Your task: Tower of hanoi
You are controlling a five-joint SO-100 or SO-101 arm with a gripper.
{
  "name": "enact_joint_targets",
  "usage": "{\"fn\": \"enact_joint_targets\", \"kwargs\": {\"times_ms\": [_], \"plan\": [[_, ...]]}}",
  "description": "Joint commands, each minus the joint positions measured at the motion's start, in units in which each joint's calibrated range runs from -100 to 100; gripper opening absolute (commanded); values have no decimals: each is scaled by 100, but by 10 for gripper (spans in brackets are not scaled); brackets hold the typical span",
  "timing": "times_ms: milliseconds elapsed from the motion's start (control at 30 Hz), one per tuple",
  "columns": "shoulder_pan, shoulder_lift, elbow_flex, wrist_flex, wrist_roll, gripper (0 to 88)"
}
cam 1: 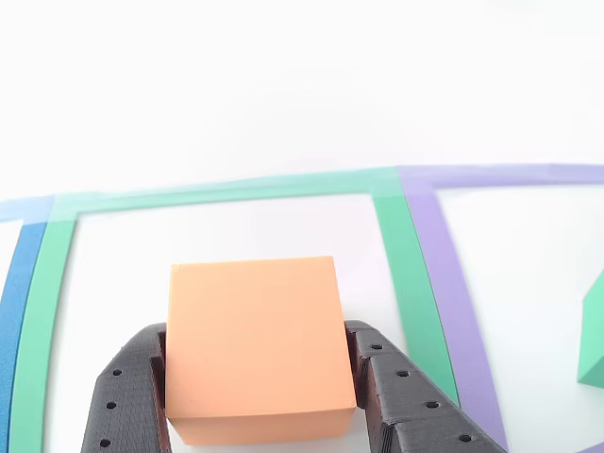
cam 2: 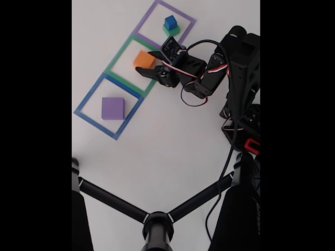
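— Where's the gripper point(cam 1: 260, 377) now?

— Right on the orange block point(cam 1: 253, 344). In the other view its two black fingers point(cam 1: 127, 392) sit flush against the block's left and right faces, so I'd call it clasped around the orange block. Whether the block is on the table or lifted a touch, I can't say.

— And where is that block?

— Inside the green square outline point(cam 2: 116, 58), the middle of the three taped squares. In the fixed view the block point(cam 2: 143, 59) lies to the left of the arm point(cam 2: 209, 73), with the gripper point(cam 2: 148, 68) reaching in from the right and slightly below.

— So where would it go?

— My guess is onto the purple block point(cam 2: 112, 108). That one sits alone in the blue square outline point(cam 2: 89, 94), down and to the left of the orange block in the fixed view, farther along the row from the arm. The carry would run diagonally along the line of squares.

— Anything in the way?

— Not on that side, as far as I see. The blue cube point(cam 2: 170, 21) sits on the green block point(cam 2: 171, 31) in the purple square outline point(cam 2: 149, 14), on the opposite end, up and to the right. In the other view a corner of the green block point(cam 1: 594, 332) peeks in at the right edge, beyond the purple tape, apart from the fingers. The table point(cam 2: 172, 146) between orange and purple looks bare.

— The black legs at the bottom?

— A tripod point(cam 2: 157, 222), well apart from the blocks.
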Motion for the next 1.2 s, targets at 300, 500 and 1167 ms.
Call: {"fn": "enact_joint_targets", "kwargs": {"times_ms": [300,500,1167], "plan": [[-120,-193,-54,-99,0,117],[-264,-1275,73,784,0,116],[-744,-6014,-2027,8589,0,97]]}}
